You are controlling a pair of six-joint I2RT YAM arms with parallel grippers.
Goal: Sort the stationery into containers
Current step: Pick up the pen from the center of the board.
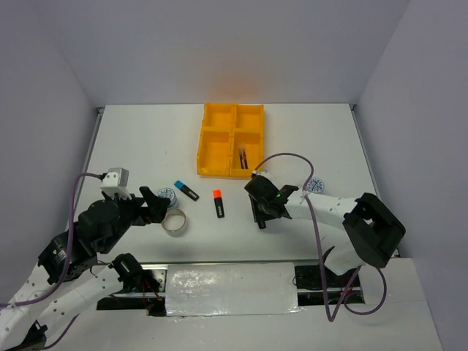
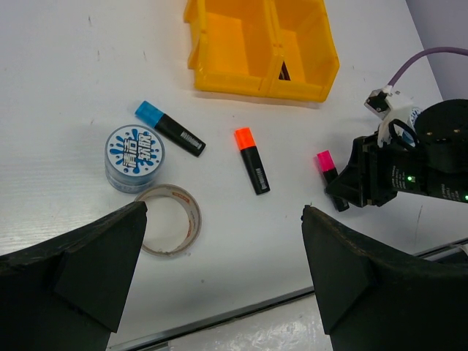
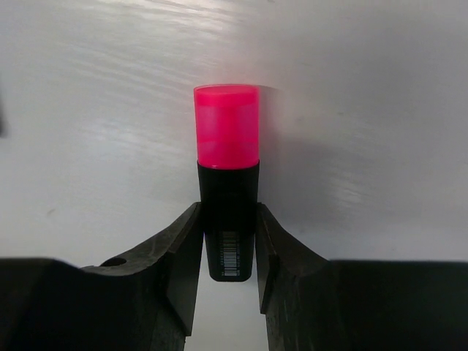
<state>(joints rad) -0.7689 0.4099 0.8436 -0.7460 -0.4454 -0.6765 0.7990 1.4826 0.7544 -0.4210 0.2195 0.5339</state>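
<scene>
1. Two end effectors are in your views. The right end effector (image 3: 228, 216) pinches the black barrel of the pink highlighter (image 3: 227, 183), one finger pressed on each side and the pink cap sticking out beyond the fingertips.
2. You cannot tell whether that highlighter is clear of the bench (image 1: 146, 139) or resting on it.
3. Your left end effector (image 2: 223, 212) is spread wide and holds nothing. It hangs over the grey tape ring (image 2: 170, 219).
4. Just beyond the ring sits a blue-white roll (image 2: 134, 157), with the blue highlighter (image 2: 170, 129) beside it and the orange highlighter (image 2: 251, 161) further right. All of them lie on the bench.
5. A second roll (image 1: 314, 186) lies just beyond the right forearm.
6. The yellow tray (image 1: 201, 146) stands at the far middle; two thin pens (image 1: 243, 157) lie in its near right compartment.
</scene>
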